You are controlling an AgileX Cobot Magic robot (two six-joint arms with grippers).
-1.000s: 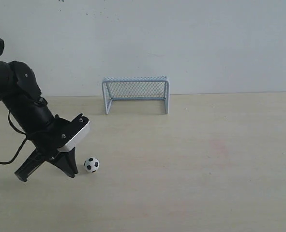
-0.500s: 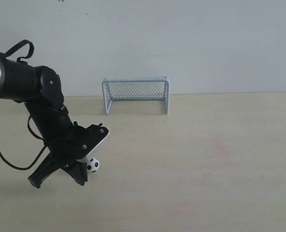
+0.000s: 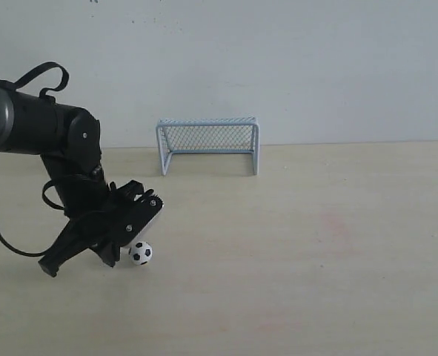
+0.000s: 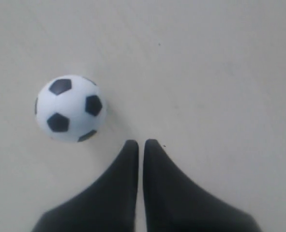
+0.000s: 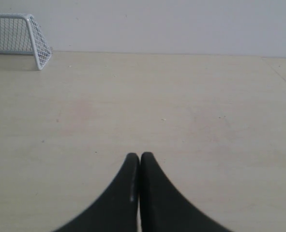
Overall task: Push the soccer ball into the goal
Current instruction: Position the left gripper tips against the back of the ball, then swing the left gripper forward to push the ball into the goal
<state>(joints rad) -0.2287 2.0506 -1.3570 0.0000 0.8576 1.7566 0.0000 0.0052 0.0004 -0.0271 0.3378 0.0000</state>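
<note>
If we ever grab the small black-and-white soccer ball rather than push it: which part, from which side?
Probably across the widest middle of the small black-and-white soccer ball, from straight above. It is a plain sphere sitting free on the pale tabletop, so no side offers more. The black left claw beside it is shut and must open first.

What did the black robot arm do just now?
The black left gripper, shut, swung in closer to the small black-and-white soccer ball, stopping just beside it. Nothing was grabbed. The ball and the grey-white netted goal stayed put.
</note>
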